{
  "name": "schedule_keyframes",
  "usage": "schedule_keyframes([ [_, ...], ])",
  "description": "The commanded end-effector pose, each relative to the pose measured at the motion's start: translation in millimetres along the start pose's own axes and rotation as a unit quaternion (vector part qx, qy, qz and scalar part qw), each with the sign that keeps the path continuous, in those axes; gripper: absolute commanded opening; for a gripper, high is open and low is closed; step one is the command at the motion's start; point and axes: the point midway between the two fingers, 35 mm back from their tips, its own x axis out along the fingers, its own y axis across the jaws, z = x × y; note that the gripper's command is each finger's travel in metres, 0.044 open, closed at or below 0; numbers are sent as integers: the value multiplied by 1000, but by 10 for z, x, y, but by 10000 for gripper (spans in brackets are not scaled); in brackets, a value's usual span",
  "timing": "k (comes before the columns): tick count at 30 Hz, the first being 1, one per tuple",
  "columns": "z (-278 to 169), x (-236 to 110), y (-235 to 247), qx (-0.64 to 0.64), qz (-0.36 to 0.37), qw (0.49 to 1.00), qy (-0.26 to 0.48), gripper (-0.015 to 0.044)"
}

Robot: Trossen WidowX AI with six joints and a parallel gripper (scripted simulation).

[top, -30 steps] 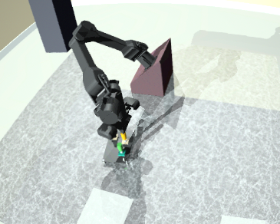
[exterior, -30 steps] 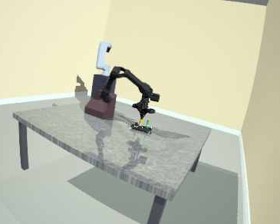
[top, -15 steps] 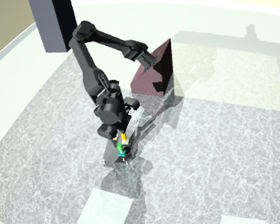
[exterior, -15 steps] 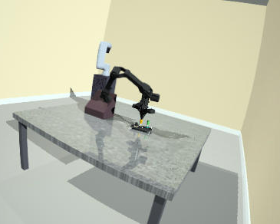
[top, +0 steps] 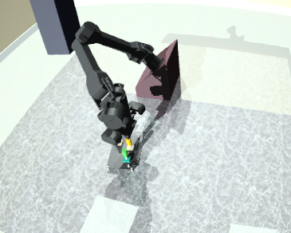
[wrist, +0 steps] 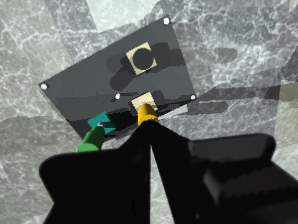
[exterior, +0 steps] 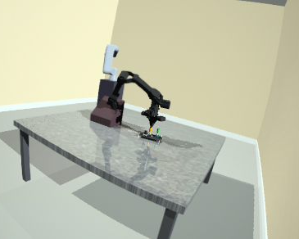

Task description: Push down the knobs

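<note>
The dark circuit board [top: 115, 160] [wrist: 80, 82] stands on the table. The yellow knob [top: 128, 142] [exterior: 151, 129] [wrist: 146, 114] stands over a cream potentiometer [wrist: 143, 99]; no bare shaft shows between them, but I cannot tell if they touch. The green knob [top: 124, 152] [exterior: 158, 131] [wrist: 91, 140] stands over the teal potentiometer [top: 126, 160] [wrist: 95, 122], with a bit of pale shaft showing between them in the wrist view. My gripper [top: 127, 137] [exterior: 152, 125] [wrist: 148, 125] is shut and empty, its tips at the top of the yellow knob, which they partly hide in the wrist view.
Another cream square [wrist: 132, 55] with a round black part [wrist: 143, 59] sits on the board. White dots mark the board's corners. A dark red wedge-shaped block [top: 150, 85] [exterior: 106, 114] stands behind the board, near the arm's base side.
</note>
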Motion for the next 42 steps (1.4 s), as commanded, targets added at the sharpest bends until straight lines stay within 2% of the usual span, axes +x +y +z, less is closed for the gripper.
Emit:
schedule_keyframes([
  [1, 11, 57, 1, -1, -1, 1000, -3, 0],
  [42, 12, 121, 1, -1, -1, 1000, -3, 0],
])
